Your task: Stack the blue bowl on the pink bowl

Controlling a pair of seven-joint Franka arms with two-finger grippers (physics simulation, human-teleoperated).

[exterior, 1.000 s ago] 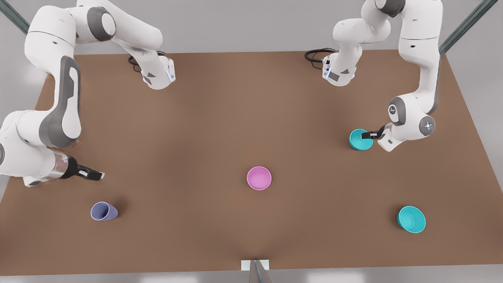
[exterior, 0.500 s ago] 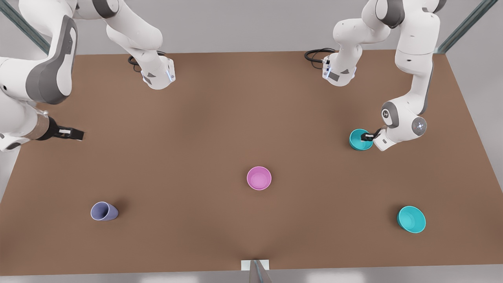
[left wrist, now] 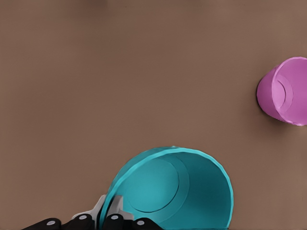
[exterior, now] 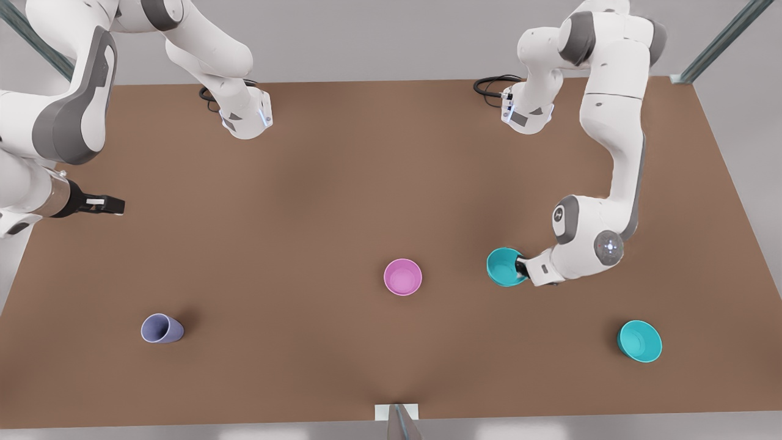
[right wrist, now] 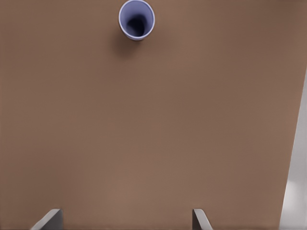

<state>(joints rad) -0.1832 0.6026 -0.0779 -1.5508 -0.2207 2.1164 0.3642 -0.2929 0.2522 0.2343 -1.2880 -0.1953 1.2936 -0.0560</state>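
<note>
Left gripper [exterior: 520,267] clamped on blue bowl [exterior: 504,267] rim, carry step in hand; bowl to be centred over pink bowl [exterior: 402,277], then lowered. Right gripper [exterior: 110,205] parked, spread wide.

Blue bowl [exterior: 504,266]: small, round, plain teal, pinched at its rim by my left pincer [exterior: 521,267], held about upright, its opening facing up. It sits right of centre in the front view; in my left wrist view it's at the bottom centre [left wrist: 172,189], rim between my fingers [left wrist: 115,215]. Pink bowl [exterior: 402,277]: small, round, plain magenta, upright on the table [exterior: 342,183], mouth up, at centre, slightly low. Right edge of my left wrist view [left wrist: 284,91]. Bowls near but apart, not stacked.
</note>
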